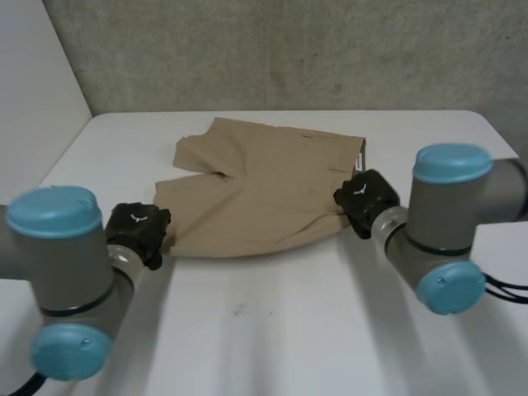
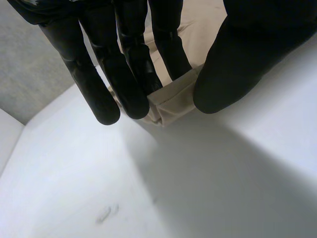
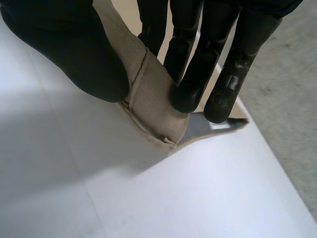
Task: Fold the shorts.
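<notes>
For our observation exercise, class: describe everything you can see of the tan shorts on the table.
The shorts are tan, of a woven, twill-like cloth. They lie spread mostly flat on the white table, waistband toward the robot's right and legs toward its left. At the waistband's corner the grey inside and a small label show. The left robot hand pinches the near leg's hem corner. The right robot hand pinches the near waistband corner, which is raised a little.

The head view looks down from behind and between the 2 arms (image 1: 74, 256), far enough to show the whole shorts (image 1: 264, 190). Each wrist view looks along its palm from very close, left hand (image 2: 124, 74) at the shorts' near left corner, right hand (image 3: 193, 64) at their right edge; the head view shares both spots.
</notes>
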You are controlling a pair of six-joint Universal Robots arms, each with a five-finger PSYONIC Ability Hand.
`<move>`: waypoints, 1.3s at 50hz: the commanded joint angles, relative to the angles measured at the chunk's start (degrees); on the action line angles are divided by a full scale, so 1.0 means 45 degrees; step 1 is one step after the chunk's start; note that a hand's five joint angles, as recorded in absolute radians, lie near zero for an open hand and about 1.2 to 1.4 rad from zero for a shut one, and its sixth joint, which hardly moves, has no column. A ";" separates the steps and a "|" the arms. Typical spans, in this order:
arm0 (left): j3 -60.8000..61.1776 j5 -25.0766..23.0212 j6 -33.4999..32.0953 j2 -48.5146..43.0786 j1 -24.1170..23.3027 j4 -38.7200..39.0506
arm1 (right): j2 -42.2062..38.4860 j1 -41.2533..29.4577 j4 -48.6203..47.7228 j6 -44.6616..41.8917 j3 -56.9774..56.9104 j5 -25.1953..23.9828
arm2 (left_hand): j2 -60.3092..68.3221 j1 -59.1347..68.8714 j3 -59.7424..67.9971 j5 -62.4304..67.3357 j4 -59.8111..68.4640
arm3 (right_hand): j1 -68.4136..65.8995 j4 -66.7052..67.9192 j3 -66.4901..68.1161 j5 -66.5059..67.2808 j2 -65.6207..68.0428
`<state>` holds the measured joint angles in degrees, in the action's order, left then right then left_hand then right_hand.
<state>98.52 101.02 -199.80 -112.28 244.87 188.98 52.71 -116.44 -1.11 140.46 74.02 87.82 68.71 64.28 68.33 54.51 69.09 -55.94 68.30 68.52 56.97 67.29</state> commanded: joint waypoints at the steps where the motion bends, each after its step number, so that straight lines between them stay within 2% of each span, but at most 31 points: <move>1: 0.0684 -0.1335 -0.0131 0.2253 0.0330 -0.2305 | 0.2152 0.0173 0.1201 -0.0119 0.0620 -0.0003 | 0.2508 0.3493 0.2594 0.3442 0.2425 | -0.5347 0.2599 0.2551 0.2896 0.2824; 7: 0.1446 -0.2662 -0.1457 0.3991 0.0507 -0.5661 | 0.3149 0.0212 0.4968 -0.1056 0.1187 -0.0140 | 0.2508 0.3493 0.2594 0.3442 0.2425 | -0.5347 0.2599 0.2551 0.2896 0.2824; 8: 0.1660 -0.3090 -0.1827 0.4496 0.0507 -0.6808 | 0.3266 0.0212 0.6326 -0.1560 0.1613 -0.0179 | 0.2508 0.3493 0.2594 0.3442 0.2425 | -0.5347 0.2599 0.2551 0.2896 0.2824; 10: 0.1798 -0.3657 -0.2084 0.5065 0.0507 -0.7947 | 0.3480 0.0251 0.7331 -0.2206 0.2142 -0.0198 | 0.2508 0.3493 0.2594 0.3442 0.2425 | -0.5347 0.2599 0.2551 0.2896 0.2824; 11: 0.1837 -0.4472 -0.2162 0.5648 0.0526 -0.9054 | 0.4004 0.0271 0.8283 -0.2964 0.2899 -0.0218 | 0.2508 0.3493 0.2594 0.3442 0.2425 | -0.5347 0.2599 0.2551 0.2896 0.2824; 14: 0.1760 -0.6096 -0.2182 0.6472 0.0642 -1.0506 | 0.5041 0.0465 0.8918 -0.3576 0.3705 -0.0412 | 0.2508 0.3493 0.2594 0.3442 0.2425 | -0.5347 0.2599 0.2551 0.2896 0.2824; 15: 0.1682 -0.7010 -0.2260 0.6841 0.0933 -1.1284 | 0.5643 0.0679 0.8821 -0.3577 0.4055 -0.0819 | 0.2508 0.3493 0.2594 0.3442 0.2425 | -0.5347 0.2599 0.2551 0.2896 0.2824; 16: 0.1623 -0.7484 -0.2280 0.6980 0.1188 -1.1543 | 0.5843 0.0778 0.8782 -0.3577 0.4155 -0.1036 | 0.2508 0.3493 0.2594 0.3442 0.2425 | -0.5347 0.2599 0.2551 0.2896 0.2824; 19: 0.1311 -0.8191 -0.2650 0.7235 0.2398 -1.1527 | 0.6060 0.1207 0.8781 -0.3635 0.4390 -0.1643 | 0.2508 0.3493 0.2594 0.3442 0.2425 | -0.5347 0.2599 0.2551 0.2896 0.2824; 21: 0.1155 -0.8211 -0.2943 0.7177 0.2888 -1.1177 | 0.6040 0.1422 0.8781 -0.3733 0.4332 -0.1896 | 0.2508 0.3493 0.2594 0.3442 0.2425 | -0.5347 0.2599 0.2551 0.2896 0.2824; 22: 0.0961 -0.8211 -0.3234 0.7003 0.3489 -1.0594 | 0.5963 0.1733 0.8704 -0.3753 0.4197 -0.2033 | 0.2508 0.3493 0.2594 0.3442 0.2425 | -0.5347 0.2599 0.2551 0.2896 0.2824; 25: 0.0260 -0.8017 -0.3238 0.5798 0.3632 -0.9054 | 0.5342 0.2028 0.8121 -0.3578 0.3691 -0.1977 | 0.2508 0.3493 0.2594 0.3442 0.2425 | -0.5347 0.2599 0.2551 0.2896 0.2824; 28: -0.0678 -0.7510 -0.2849 0.4486 0.3301 -0.7916 | 0.4519 0.2009 0.7416 -0.3344 0.3026 -0.1762 | 0.2508 0.3493 0.2594 0.3442 0.2425 | -0.5347 0.2599 0.2551 0.2896 0.2824; 32: -0.3020 -0.5638 -0.1579 0.2085 0.2481 -0.6470 | 0.2979 0.1990 0.6343 -0.1941 0.1252 -0.0944 | 0.2508 0.3493 0.2594 0.3442 0.2425 | -0.5347 0.2599 0.2551 0.2896 0.2824; 33: -0.4108 -0.4821 -0.1248 0.0997 0.2189 -0.6003 | 0.2722 0.1970 0.6205 -0.1762 0.0917 -0.0786 | 0.2508 0.3493 0.2594 0.3442 0.2425 | -0.5347 0.2599 0.2551 0.2896 0.2824; 37: -0.6712 -0.3311 -0.1167 -0.1334 0.1192 -0.5102 | 0.1472 0.1872 0.5502 -0.1078 -0.0684 -0.0141 | 0.2508 0.3493 0.2594 0.3442 0.2425 | -0.5347 0.2599 0.2551 0.2896 0.2824; 42: -0.9038 -0.3113 -0.1186 -0.3659 0.0507 -0.3288 | 0.0417 0.1697 0.3629 -0.0415 -0.1799 0.0016 | 0.2508 0.3493 0.2594 0.3442 0.2425 | -0.5347 0.2599 0.2551 0.2896 0.2824; 45: -1.0152 -0.2958 -0.1225 -0.4910 -0.0058 -0.1356 | -0.0247 0.1638 0.1969 -0.0120 -0.2171 0.0328 | 0.2508 0.3493 0.2594 0.3442 0.2425 | -0.5347 0.2599 0.2551 0.2896 0.2824; 47: -1.0892 -0.2705 -0.1458 -0.5883 -0.0371 0.0125 | -0.0833 0.1580 0.0758 -0.0256 -0.2522 0.1049 | 0.2508 0.3493 0.2594 0.3442 0.2425 | -0.5347 0.2599 0.2551 0.2896 0.2824; 50: -1.2004 -0.2062 -0.2256 -0.7153 -0.0509 0.1437 | -0.1554 0.1385 -0.0568 -0.0839 -0.2932 0.2063 | 0.2508 0.3493 0.2594 0.3442 0.2425 | -0.5347 0.2599 0.2551 0.2896 0.2824; 57: -1.3903 -0.1687 -0.4017 -0.9169 -0.0568 0.2067 | -0.2631 0.1248 -0.2895 -0.2229 -0.3148 0.2341 | 0.2508 0.3493 0.2594 0.3442 0.2425 | -0.5347 0.2599 0.2551 0.2896 0.2824; 60: -1.3944 -0.1688 -0.4116 -0.9541 -0.0607 0.3022 | -0.3002 0.1150 -0.4049 -0.2288 -0.3110 0.2477 | 0.2508 0.3493 0.2594 0.3442 0.2425 | 0.3846 -0.6594 -0.6642 -0.6296 -0.6369; 61: -1.3847 -0.1668 -0.4116 -0.9561 -0.0645 0.3411 | -0.3022 0.1111 -0.4495 -0.2288 -0.3032 0.2497 | 0.2508 0.3493 0.2594 0.3442 0.2425 | 0.9683 -1.2431 -1.2478 -1.2133 -1.2206; 62: -1.3459 -0.1629 -0.4097 -0.9542 -0.0742 0.4131 | -0.3003 0.1091 -0.4674 -0.2249 -0.2993 0.2516 | -0.4999 -0.4014 -0.4914 -0.4066 -0.5082 | 1.0209 -1.2957 -1.3004 -1.2659 -1.2732; 63: -1.3185 -0.1629 -0.4135 -0.9503 -0.0821 0.4505 | -0.2926 0.1072 -0.4772 -0.2230 -0.2973 0.2497 | -1.0292 -0.9307 -1.0207 -0.9359 -1.0375 | 1.0209 -1.2957 -1.3004 -1.2659 -1.2732; 64: -1.2872 -0.1706 -0.4174 -0.9464 -0.0899 0.4818 | -0.2847 0.1014 -0.4870 -0.2191 -0.2915 0.2497 | -1.3047 -1.2062 -1.2962 -1.2114 -1.3131 | 1.0209 -1.2957 -1.3004 -1.2659 -1.2732; 65: -1.2231 -0.1746 -0.4213 -0.9309 -0.1093 0.5595 | -0.2537 0.0916 -0.5006 -0.2055 -0.2740 0.2478 | -1.2895 -1.1910 -1.2809 -1.1962 -1.2978 | 1.0209 -1.2957 -1.3004 -1.2659 -1.2732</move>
<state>36.59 93.63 -218.35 -154.99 241.82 203.84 39.68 -111.33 -19.26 130.20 60.07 99.15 48.56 42.16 48.57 36.42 53.12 -17.33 23.14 23.20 15.33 21.40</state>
